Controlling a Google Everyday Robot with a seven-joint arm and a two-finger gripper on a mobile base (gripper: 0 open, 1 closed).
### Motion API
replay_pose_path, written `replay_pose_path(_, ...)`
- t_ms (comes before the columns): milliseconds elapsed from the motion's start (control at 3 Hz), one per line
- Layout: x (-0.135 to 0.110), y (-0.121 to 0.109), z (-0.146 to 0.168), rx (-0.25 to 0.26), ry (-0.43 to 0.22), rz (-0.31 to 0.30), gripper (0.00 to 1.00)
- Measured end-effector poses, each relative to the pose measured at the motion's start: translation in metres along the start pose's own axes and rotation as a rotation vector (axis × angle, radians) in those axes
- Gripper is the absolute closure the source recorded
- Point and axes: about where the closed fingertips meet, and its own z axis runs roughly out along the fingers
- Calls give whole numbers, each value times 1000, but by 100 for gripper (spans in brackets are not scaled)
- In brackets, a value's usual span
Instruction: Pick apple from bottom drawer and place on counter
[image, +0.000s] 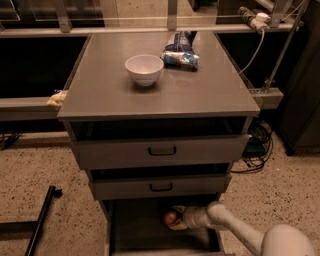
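The apple (170, 218) lies in the bottom drawer (134, 231), right at the left tip of the gripper (178, 219), touching it or nearly so; whether the claw has closed on it I cannot tell. The arm (226, 224) reaches in low from the right, roughly level. Directly above the claw juts the middle drawer (161, 186), then the top drawer (161, 150). Well above, the counter (165, 97) holds a white bowl (144, 69) and a snack bag (180, 51).

In bottom drawer (137, 231), gripper (177, 220) just right of apple (169, 217), below counter (200, 87)
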Motion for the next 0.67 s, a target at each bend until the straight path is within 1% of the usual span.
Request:
replay_pose_path(333, -1, 7, -36, -9, 35, 20, 100)
replay_pose_path(667, -9, -5, -121, -5, 159, 61, 100)
